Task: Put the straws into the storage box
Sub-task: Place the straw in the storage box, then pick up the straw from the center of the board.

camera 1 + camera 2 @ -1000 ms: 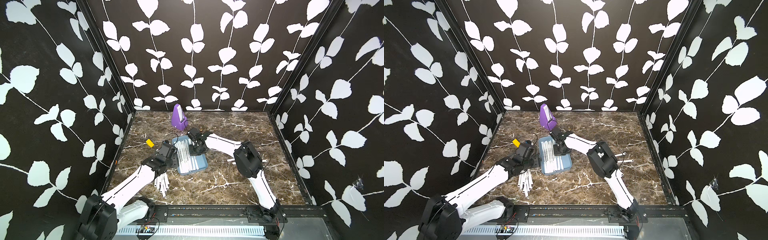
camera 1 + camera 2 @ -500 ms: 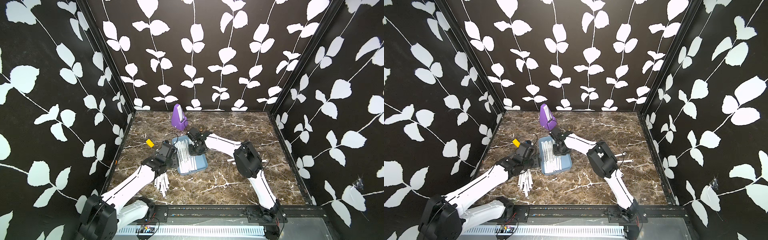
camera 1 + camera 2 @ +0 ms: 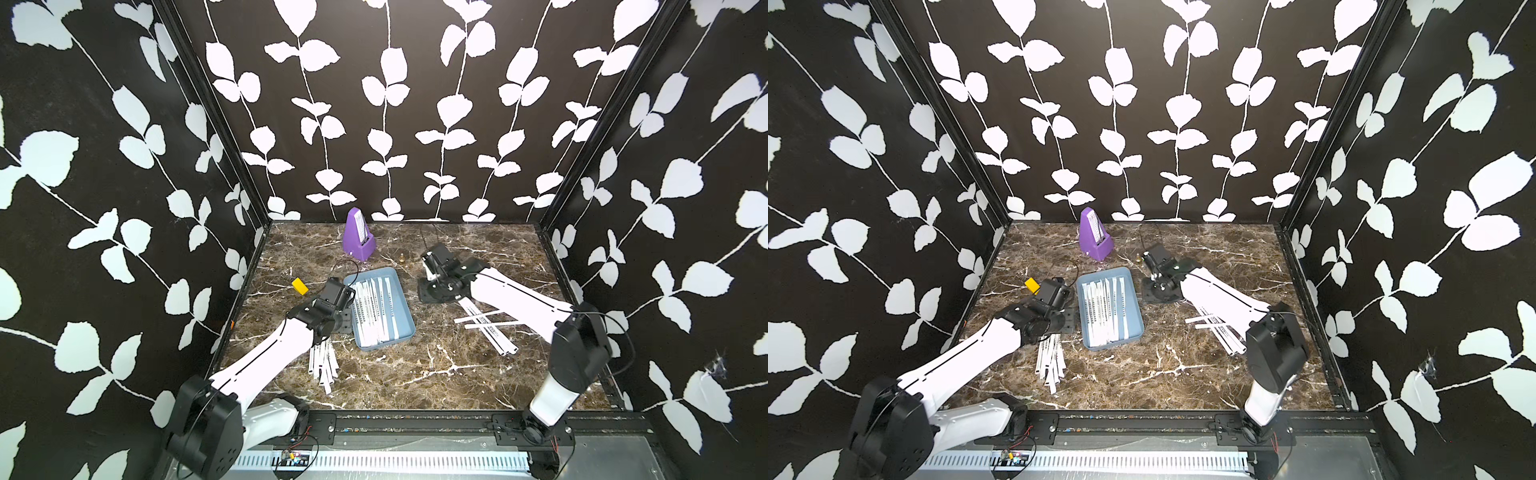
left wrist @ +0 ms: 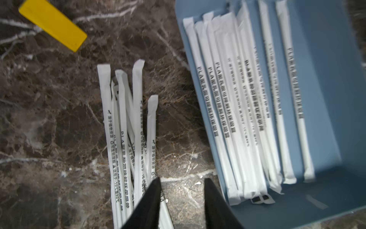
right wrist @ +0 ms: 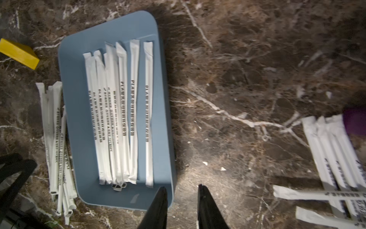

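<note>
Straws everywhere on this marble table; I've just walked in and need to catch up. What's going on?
Two robot arms are tasked with putting white paper-wrapped straws into a shallow light blue plastic tray. Several already lie inside. One loose pile waits beside the tray near the left gripper; a second pile lies by the right arm. The left gripper and the right gripper both hover open and empty.

Light blue storage box (image 3: 402,299) mid-bench (image 3: 436,370), row of straws (image 3: 374,311) lying lengthwise inside. More straws loose: fan near-left of box, partly under left arm (image 3: 286,345); crossed pile right, beside right arm (image 3: 511,299). Purple metronome (image 3: 358,235) far; yellow block (image 3: 299,286) left.
</note>
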